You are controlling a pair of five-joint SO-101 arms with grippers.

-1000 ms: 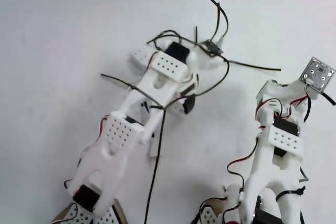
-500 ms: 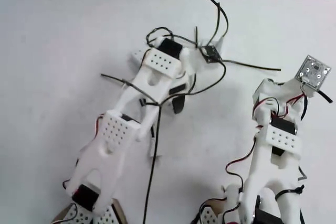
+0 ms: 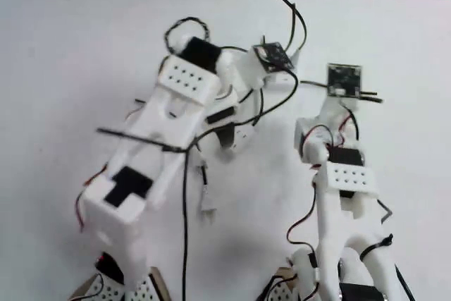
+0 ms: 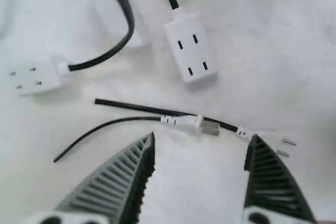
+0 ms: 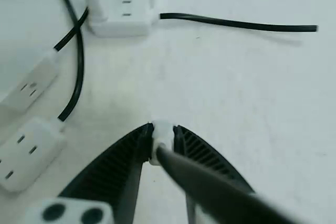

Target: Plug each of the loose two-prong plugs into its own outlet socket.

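Left fingers (image 4: 131, 182) spread wide over loose plug (image 4: 195, 124) on table (image 4: 273, 40); right fingers (image 5: 123, 161) clamped on white plug (image 5: 161, 139)

Eyes on the left arm (image 3: 162, 139): white printed shell all the way, with a perforated plate (image 3: 184, 79) dotted in neat rows. Just past that plate sits a black servo block (image 3: 201, 53), and back from the plate there's a black T-shaped patch (image 3: 127, 187). A thin black cable (image 3: 184, 230) runs back from the plate towards the base. Across from the plate, the right arm (image 3: 338, 202) wears the same white, with its own dotted panel (image 3: 350, 176), red-and-black wiring (image 3: 309, 213), a black zip tie (image 3: 373, 250) and a square dark circuit board (image 3: 344, 79). Left fingers (image 4: 126, 177) are grey and ribbed; right fingers (image 5: 113, 174) are black, ribbed too
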